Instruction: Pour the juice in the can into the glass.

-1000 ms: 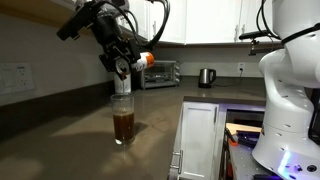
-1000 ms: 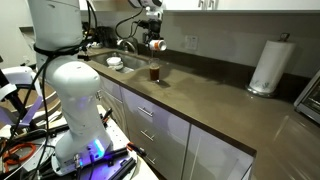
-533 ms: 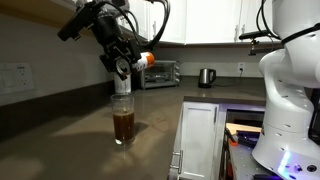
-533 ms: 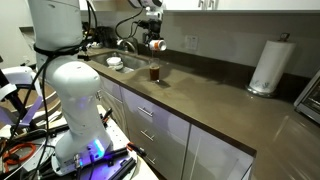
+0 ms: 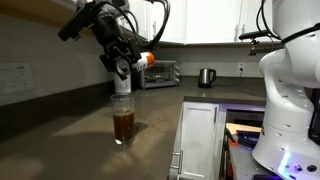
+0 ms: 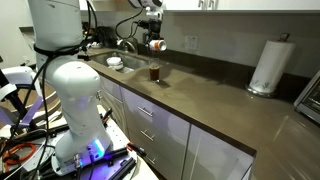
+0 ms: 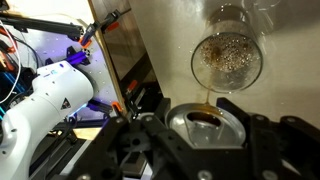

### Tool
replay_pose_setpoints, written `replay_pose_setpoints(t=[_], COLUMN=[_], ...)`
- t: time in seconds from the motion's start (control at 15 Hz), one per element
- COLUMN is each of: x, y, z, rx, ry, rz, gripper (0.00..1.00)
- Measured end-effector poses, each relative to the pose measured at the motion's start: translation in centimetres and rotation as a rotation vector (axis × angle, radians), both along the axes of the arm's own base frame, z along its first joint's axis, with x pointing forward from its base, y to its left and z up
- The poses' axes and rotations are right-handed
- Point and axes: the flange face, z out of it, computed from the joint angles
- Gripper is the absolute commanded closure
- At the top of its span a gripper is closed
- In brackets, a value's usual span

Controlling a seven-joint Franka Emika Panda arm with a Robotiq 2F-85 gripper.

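The juice (image 5: 124, 127) lies as a dark reddish-brown column in the lower part of the glass (image 5: 123, 103), filling roughly two-thirds of it in an exterior view. From above, in the wrist view, its surface (image 7: 228, 62) appears frothy and bubbled. The tall clear glass stands upright on the dark counter (image 5: 70, 145), near the front edge. The white and orange can (image 5: 146, 58) is held directly above the glass rim and apart from it, tipped well over toward the horizontal. In the wrist view its silvery top (image 7: 205, 125) faces the camera, with dark liquid at the opening. A thin thread of juice (image 7: 207, 99) runs from the opening toward the glass below. The hand (image 5: 124, 62) is clenched on the can's body, with a finger on either side. Judged from this, the pour is under way and partly done: a good share of the juice is in the glass, and no spill shows on the counter around it. How much remains in the can cannot be told. What seems left is to drain the rest and bring the can upright. Farther back on the counter stand a steel kettle (image 5: 206, 77) and a toaster oven (image 5: 161, 72), and a paper-towel roll (image 6: 267, 66) stands well apart from the glass.
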Motion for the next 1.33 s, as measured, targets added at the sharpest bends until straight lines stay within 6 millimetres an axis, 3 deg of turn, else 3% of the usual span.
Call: replay_pose_setpoints(t=[0.07,0.13,0.53,0.6,1.33], x=[0.0,0.0,0.0,0.0,0.03], y=[0.0,0.0,0.0,0.0,0.01], z=[0.0,0.0,0.0,0.0,-0.3], rx=[0.0,0.0,0.0,0.0,0.001], ry=[0.0,0.0,0.0,0.0,0.002], rz=[0.0,0.0,0.0,0.0,0.003], gripper=[0.73,0.48,0.48,0.73,0.73])
